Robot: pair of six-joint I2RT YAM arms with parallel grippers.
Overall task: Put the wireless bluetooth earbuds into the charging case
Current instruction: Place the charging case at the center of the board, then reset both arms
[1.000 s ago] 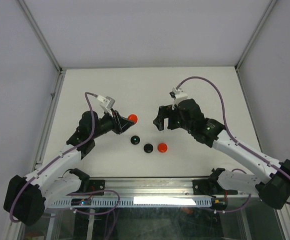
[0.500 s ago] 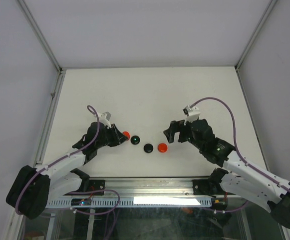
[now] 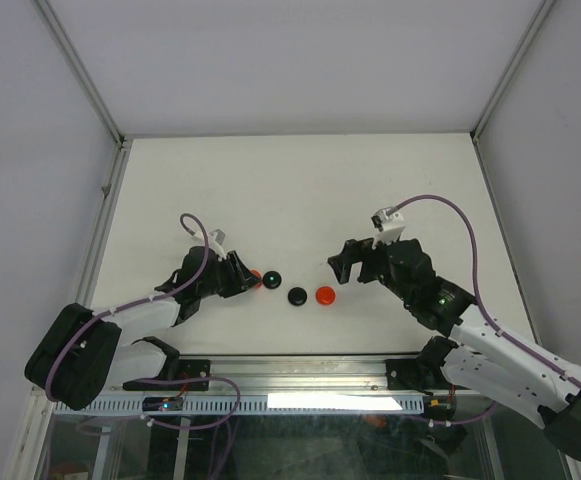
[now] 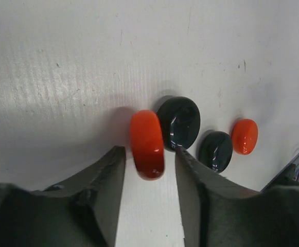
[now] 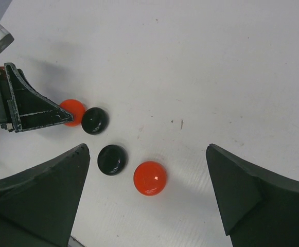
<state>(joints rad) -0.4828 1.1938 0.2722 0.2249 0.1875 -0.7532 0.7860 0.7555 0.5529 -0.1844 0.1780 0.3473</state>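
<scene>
Counter (image 3: 300,180): white. Four small glossy discs sit in a short row close to its near edge, about midway between its left and right edges.

Right gripper (image 3: 342,262): jaws spread as wide as they go, holding nothing. It hangs above the right end of the row, apart from every disc.

Left gripper (image 3: 245,278): low over the counter at the left end of the row. Jaws narrow, one on either side of the left red disc (image 4: 147,144). The wrist view shows a thin gap on each side, so I read the disc as flanked, not clamped.

Discs, left to right:
- left red disc, which looks tipped up on its rim in the wrist view; overhead it is too small to confirm
- first black disc (image 4: 179,123), touching it or just beside it
- second black disc (image 4: 215,150), near
- right red disc (image 4: 244,136), near

Earbuds: none visible in any view. Judgement: the discs are closed charging cases; I cannot tell whether anything is inside.

Handling (judgement): hard, smooth, light shells with domed faces. They are likely to skid on the counter or squirt out of a pinch on the curve. Take one across its width at the rim, jaws square and low. No lid seam can be made out, so the opening side is unknown. Earbuds would be tiny and easily flicked away
</scene>
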